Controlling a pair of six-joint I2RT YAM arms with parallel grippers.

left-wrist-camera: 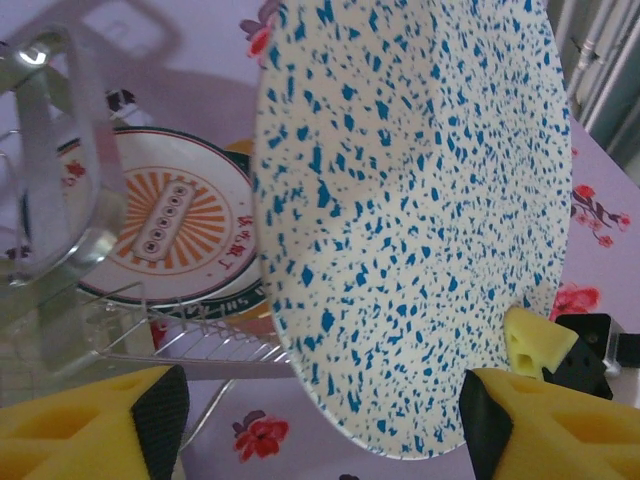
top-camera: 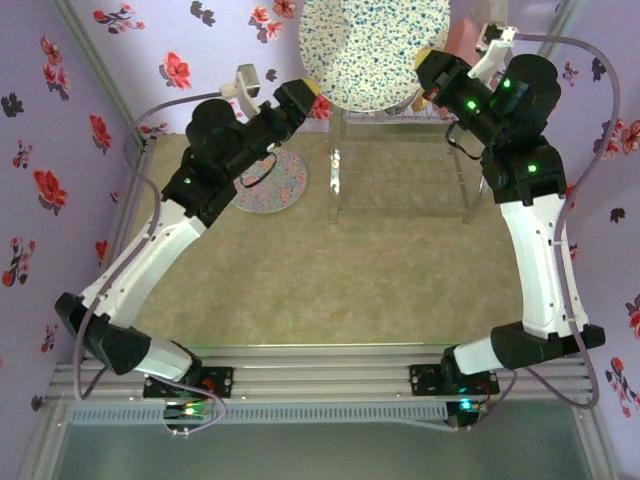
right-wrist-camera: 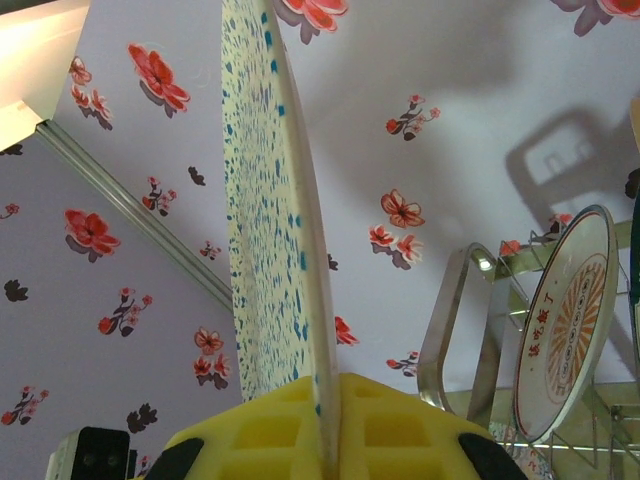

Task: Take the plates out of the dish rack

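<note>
The right gripper [right-wrist-camera: 325, 405] clamps the speckled plate [right-wrist-camera: 262, 200] by its rim, left gripper [left-wrist-camera: 325, 415] spread wide; that slim hold may slip.

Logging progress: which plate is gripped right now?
The cream plate with blue speckles, clamped by its rim in the right gripper. The orange-rayed plate stands in the dish rack, and a pale plate lies flat on the table.

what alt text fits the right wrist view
The right tool clamps the rim of a blue-speckled cream plate, seen edge-on against a purple floral wall. At right, an orange-patterned plate stands in the wire dish rack.
</note>
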